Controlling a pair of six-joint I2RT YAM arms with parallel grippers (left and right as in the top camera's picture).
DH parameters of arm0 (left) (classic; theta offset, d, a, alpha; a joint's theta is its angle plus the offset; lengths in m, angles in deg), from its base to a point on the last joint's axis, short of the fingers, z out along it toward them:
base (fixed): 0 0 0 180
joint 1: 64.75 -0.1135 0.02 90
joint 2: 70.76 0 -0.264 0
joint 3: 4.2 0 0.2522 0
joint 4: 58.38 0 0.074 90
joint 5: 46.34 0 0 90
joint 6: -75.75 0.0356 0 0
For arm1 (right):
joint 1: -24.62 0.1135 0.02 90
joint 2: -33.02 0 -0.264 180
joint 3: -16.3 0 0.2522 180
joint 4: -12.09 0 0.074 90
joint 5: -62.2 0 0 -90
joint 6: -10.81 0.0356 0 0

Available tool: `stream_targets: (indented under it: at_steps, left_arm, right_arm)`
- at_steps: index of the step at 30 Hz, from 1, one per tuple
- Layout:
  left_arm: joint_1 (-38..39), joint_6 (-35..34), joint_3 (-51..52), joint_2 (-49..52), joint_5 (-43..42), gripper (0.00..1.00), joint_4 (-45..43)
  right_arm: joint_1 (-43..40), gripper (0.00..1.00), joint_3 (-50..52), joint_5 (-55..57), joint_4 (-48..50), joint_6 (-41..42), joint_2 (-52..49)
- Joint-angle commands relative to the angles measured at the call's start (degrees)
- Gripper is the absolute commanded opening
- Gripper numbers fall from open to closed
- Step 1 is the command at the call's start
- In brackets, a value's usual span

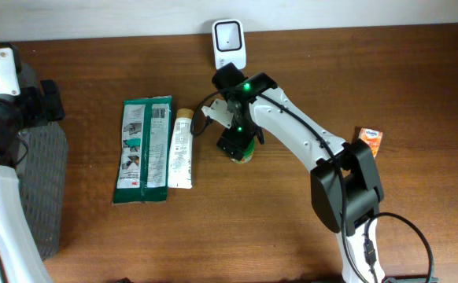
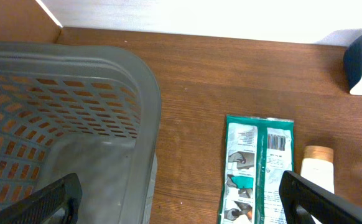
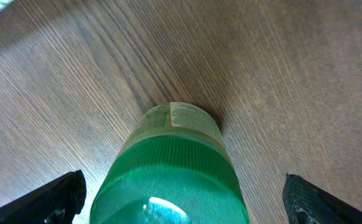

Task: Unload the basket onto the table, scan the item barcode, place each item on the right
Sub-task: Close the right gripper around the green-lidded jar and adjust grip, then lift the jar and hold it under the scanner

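At the left, the grey basket (image 2: 137,112) showed only its own slotted walls and floor inside. The left end effector (image 2: 181,202) hung over its rim, fingers spread wide and holding nothing. A green packet (image 1: 144,149) and a tube (image 1: 182,149) lay side by side on the table (image 1: 292,228). Right of them the green-capped bottle (image 3: 175,180) stood upright, long axis vertical, cap up. The right end effector (image 3: 184,202) straddled it with fingers wide apart. The scanner (image 1: 230,43) stood at the far edge.
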Motion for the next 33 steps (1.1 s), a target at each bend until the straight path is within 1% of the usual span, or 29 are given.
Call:
stream_targets:
  at_steps: [1, 2, 3, 4, 5, 6, 7, 10, 12, 18, 21, 26, 30, 33]
  left_arm:
    - [-0.3, 0.9, -0.2, 0.0, -0.6, 0.99, -0.1]
    - [-0.3, 0.9, -0.2, 0.0, -0.6, 0.99, -0.1]
    - [-0.3, 0.9, -0.2, 0.0, -0.6, 0.99, -0.1]
    - [-0.3, 0.9, -0.2, 0.0, -0.6, 0.99, -0.1]
    - [-0.3, 0.9, -0.2, 0.0, -0.6, 0.99, -0.1]
    - [-0.3, 0.9, -0.2, 0.0, -0.6, 0.99, -0.1]
    - [-0.3, 0.9, -0.2, 0.0, -0.6, 0.99, -0.1]
    - [-0.3, 0.9, -0.2, 0.0, -0.6, 0.99, -0.1]
    - [-0.3, 0.9, -0.2, 0.0, -0.6, 0.99, -0.1]
    - [-0.3, 0.9, -0.2, 0.0, -0.6, 0.99, -0.1]
    - [-0.3, 0.9, -0.2, 0.0, -0.6, 0.99, -0.1]
    - [-0.3, 0.9, -0.2, 0.0, -0.6, 0.99, -0.1]
    - [-0.3, 0.9, -0.2, 0.0, -0.6, 0.99, -0.1]
    - [-0.3, 0.9, -0.2, 0.0, -0.6, 0.99, -0.1]
  right_arm:
    - [-0.6, 0.94, 0.4, 0.7, 0.2, 1.1, -1.2]
    - [-0.7, 0.93, 0.4, 0.7, 0.2, 1.4, -1.2]
    - [-0.8, 0.87, 0.4, 0.7, 0.3, 2.1, -1.2]
    - [-1.2, 0.86, 0.4, 0.7, 0.3, 2.6, -1.2]
    - [-1.4, 0.81, 0.4, 0.7, 0.3, 3.0, -1.2]
    - [-1.8, 0.79, 0.4, 0.7, 0.3, 4.5, -1.2]
    - [-2.2, 0.75, 0.4, 0.7, 0.3, 5.4, -1.2]
    - [-2.9, 0.71, 0.4, 0.7, 0.3, 7.5, -1.2]
    - [-3.0, 0.62, 0.4, 0.7, 0.3, 10.0, -1.2]
    - [-3.0, 0.61, -0.2, -1.5, -0.5, 14.3, -0.3]
    - [-3.0, 0.60, -1.0, -3.5, -1.7, 14.4, 0.7]
    - [-3.0, 0.59, -5.6, -8.9, -5.8, 14.3, 1.9]
    - [-4.5, 0.59, -10.5, -16.7, -9.5, 12.0, 2.0]
    - [-7.6, 0.59, -13.9, -27.8, -12.5, 7.6, 2.0]
